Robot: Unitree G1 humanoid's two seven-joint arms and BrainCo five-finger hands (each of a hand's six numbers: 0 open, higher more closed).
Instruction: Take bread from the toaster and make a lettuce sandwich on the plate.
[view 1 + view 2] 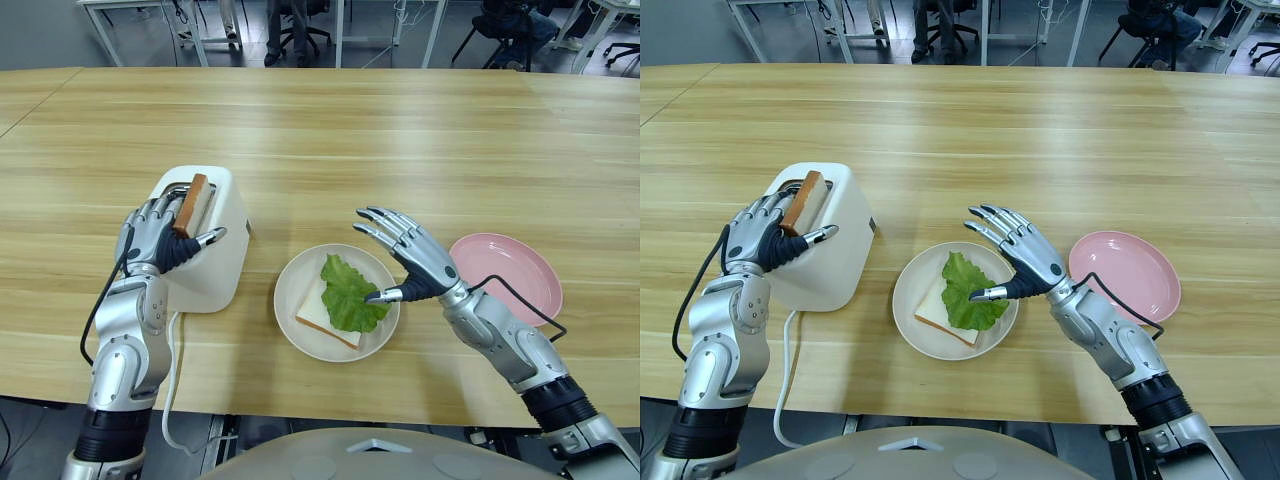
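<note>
On the table (400, 150), lettuce (350, 295) half-hides the plated bread (315, 312) (right hand (420, 255) splayed empty); left hand (155, 240) is closing on the toaster slice (192, 203).

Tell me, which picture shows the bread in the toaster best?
The right eye view. There the bread sticking up from the toaster shows its pale, wide face, with the left hand closing on it. The left eye view shows the same slice almost edge-on, mostly its brown crust.
</note>
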